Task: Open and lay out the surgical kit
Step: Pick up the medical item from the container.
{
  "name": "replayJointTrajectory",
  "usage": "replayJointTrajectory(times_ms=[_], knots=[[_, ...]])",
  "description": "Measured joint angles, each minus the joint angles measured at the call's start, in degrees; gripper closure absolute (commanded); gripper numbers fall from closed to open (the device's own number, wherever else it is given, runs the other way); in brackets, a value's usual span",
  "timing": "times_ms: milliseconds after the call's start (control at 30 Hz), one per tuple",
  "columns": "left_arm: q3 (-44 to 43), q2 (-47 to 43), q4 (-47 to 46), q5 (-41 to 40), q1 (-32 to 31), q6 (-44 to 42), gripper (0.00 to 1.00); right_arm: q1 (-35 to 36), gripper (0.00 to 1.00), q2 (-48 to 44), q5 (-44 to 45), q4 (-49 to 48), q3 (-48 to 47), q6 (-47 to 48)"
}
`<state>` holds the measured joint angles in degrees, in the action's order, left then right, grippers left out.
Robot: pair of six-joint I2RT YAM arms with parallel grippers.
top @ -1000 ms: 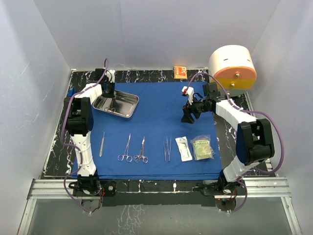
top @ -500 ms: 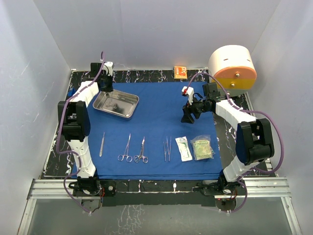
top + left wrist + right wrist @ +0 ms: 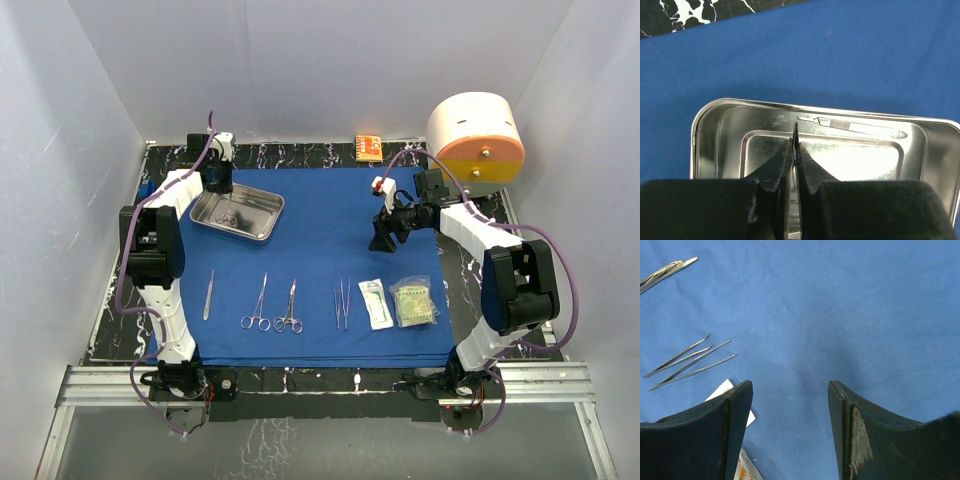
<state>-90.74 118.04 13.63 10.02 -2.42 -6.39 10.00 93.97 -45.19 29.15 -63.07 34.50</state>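
The royal-blue cloth (image 3: 320, 200) lies spread flat on the table. The steel tray (image 3: 262, 236) sits at its far left, and one slim instrument (image 3: 855, 126) lies inside it. My left gripper (image 3: 218, 186) hovers over the tray's far edge (image 3: 695, 130). Its jaws (image 3: 794, 145) are shut on a thin metal instrument seen edge-on. Along the near edge lie a scalpel, two ring-handled forceps (image 3: 257, 305) (image 3: 290, 308), tweezers (image 3: 342, 303) and two packets (image 3: 376, 303) (image 3: 413, 302). My right gripper (image 3: 382, 240) is open and empty above bare cloth (image 3: 790, 390).
A big cream-and-orange cylinder (image 3: 475, 135) stands at the far right. A small orange box (image 3: 368, 147) sits beyond the cloth's far edge. Black marbled tabletop (image 3: 468, 265) borders the cloth. White walls enclose three sides.
My left gripper rose a little, staying over the tray's far edge. The right arm and the laid-out items have not moved.
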Motion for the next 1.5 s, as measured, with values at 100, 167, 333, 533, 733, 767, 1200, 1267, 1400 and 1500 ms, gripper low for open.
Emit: replayJointTrajectory(times_ms=[100,167,333,533,733,767,1200,1267,1400,1500], knots=[[-0.5,0.7,0.0,0.2,0.0,0.0,1.00,0.0,0.40,0.0,0.0,-0.3,0.0,-0.1],[-0.7,1.4,-0.5,0.4,0.0,0.0,1.00,0.0,0.40,0.0,0.1,-0.4,0.0,-0.1],[-2.3,3.1,-0.7,0.8,0.0,0.3,1.00,0.0,0.40,0.3,0.2,-0.7,0.0,-0.1],[-5.5,4.5,-1.4,1.2,0.0,1.1,1.00,0.0,0.40,1.3,0.5,-0.7,0.0,-0.1],[-7.5,6.7,-1.4,1.6,0.0,1.5,1.00,0.0,0.40,2.0,0.9,-0.7,0.0,-0.1],[-7.5,6.8,-1.3,1.7,0.0,1.5,1.00,0.0,0.40,2.0,0.9,-0.7,0.0,-0.1],[-7.6,7.0,-1.6,2.1,0.0,1.8,0.76,0.0,0.40,2.1,1.7,-0.7,0.0,-0.1],[-6.6,6.6,-2.5,2.1,0.0,1.9,0.73,0.0,0.40,2.2,1.7,-0.7,0.0,-0.1],[-2.9,5.2,-3.4,1.9,0.0,1.9,0.72,0.0,0.40,2.5,1.7,-0.7,0.0,-0.1],[-0.7,5.2,-3.0,1.4,0.0,1.7,0.71,0.0,0.40,2.7,1.7,-0.7,0.0,-0.1]])
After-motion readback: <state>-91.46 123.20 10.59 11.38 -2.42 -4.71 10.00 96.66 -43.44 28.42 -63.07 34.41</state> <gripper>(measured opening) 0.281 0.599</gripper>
